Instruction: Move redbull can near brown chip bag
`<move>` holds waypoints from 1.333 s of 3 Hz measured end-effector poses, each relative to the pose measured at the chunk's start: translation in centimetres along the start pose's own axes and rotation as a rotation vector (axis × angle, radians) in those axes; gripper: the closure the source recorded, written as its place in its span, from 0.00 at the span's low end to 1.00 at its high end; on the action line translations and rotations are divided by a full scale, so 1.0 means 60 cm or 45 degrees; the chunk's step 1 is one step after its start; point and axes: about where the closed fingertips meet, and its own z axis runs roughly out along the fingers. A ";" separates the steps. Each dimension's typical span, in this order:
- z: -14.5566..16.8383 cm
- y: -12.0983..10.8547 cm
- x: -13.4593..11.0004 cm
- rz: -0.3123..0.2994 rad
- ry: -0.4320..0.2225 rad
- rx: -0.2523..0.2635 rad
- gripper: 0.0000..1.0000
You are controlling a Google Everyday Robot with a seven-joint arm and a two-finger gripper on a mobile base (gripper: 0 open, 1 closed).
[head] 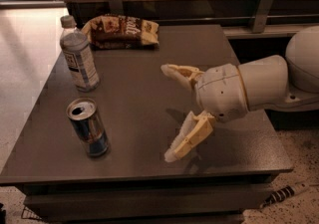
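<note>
**Item: redbull can, handling notes**

The redbull can is stood upright at 8 o'clock on the desk, its top opened. It is judged light, thin-walled and slick — best taken mid-body. The brown chip bag is laid at 11 o'clock. The tool is held at 4 o'clock — spread wide, empty.

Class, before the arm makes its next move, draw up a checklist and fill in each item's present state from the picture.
1. The claw is open and empty, over the table: ok.
2. The redbull can stands upright, left of the claw, nothing between them: ok.
3. Can near the brown chip bag: not ok; the bag lies at the far edge.
4. Bare table beside the bag for the can: ok.
5. Clearance past the water bottle on the way: cannot tell.
</note>
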 end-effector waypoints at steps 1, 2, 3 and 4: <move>0.036 -0.012 0.006 0.026 -0.077 -0.008 0.00; 0.094 -0.026 0.009 0.105 -0.166 -0.011 0.00; 0.125 -0.025 0.006 0.141 -0.220 -0.004 0.00; 0.155 -0.005 -0.014 0.151 -0.272 0.005 0.00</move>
